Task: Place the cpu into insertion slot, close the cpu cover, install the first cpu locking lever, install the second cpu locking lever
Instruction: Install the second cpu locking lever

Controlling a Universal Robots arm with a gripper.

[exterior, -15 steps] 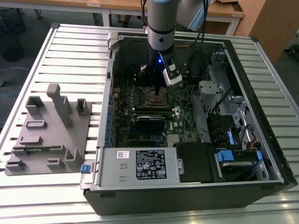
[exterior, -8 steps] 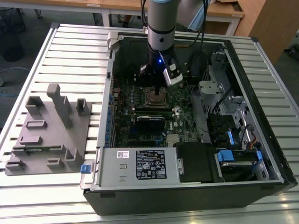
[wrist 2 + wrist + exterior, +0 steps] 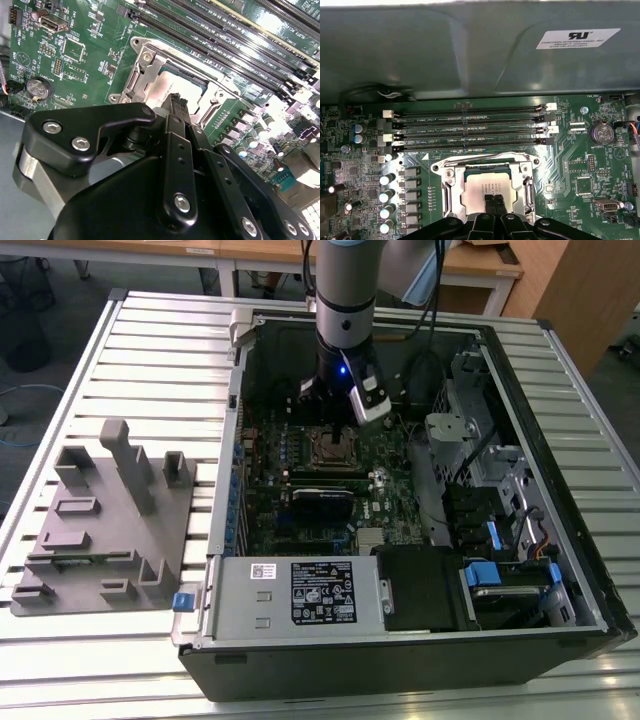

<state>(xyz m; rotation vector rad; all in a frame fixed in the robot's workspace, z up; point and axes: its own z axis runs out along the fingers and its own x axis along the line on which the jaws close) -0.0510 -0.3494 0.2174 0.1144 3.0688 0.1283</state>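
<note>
The arm [image 3: 345, 290] comes down almost vertically in the exterior view, wrist pointing straight down, a blue light glowing on the wrist housing. The gripper [image 3: 493, 202] hangs low, and its two slim black fingers [image 3: 176, 107] are pressed together with no gap between them (both wrist views agree).
</note>
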